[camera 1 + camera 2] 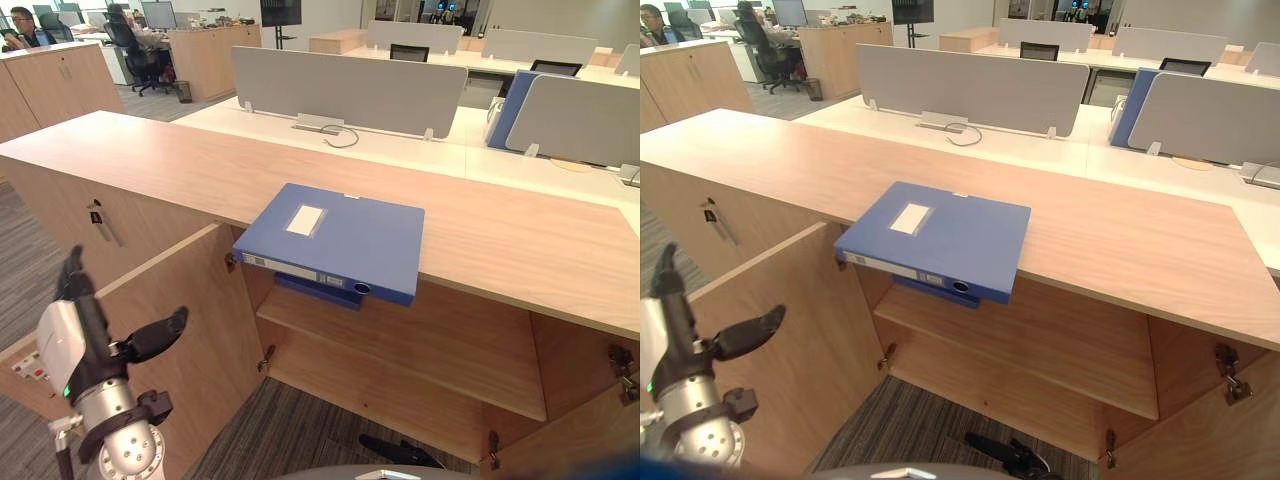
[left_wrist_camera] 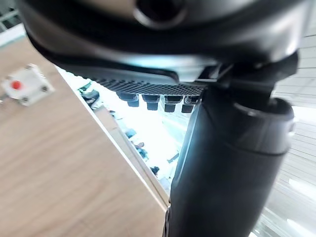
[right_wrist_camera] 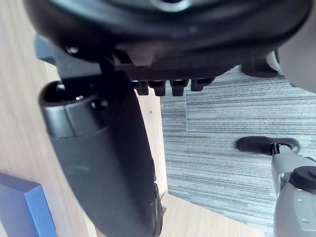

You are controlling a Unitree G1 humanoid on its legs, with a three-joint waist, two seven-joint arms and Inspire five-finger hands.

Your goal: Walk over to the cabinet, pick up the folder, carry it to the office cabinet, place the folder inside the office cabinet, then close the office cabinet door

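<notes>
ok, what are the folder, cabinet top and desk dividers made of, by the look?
Folder: likely blue plastic-covered board; smooth satin face, crisp edges, white label on top.
Cabinet top: probably wood-grain laminate on board; matte, even light grain, square edge.
Dividers: flat grey panels, matte; fabric or plastic, can't tell from here.

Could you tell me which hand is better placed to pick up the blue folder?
Probably the left hand: it is raised and open, nearer the height of the folder overhanging the cabinet top. The right hand hangs low.
</notes>
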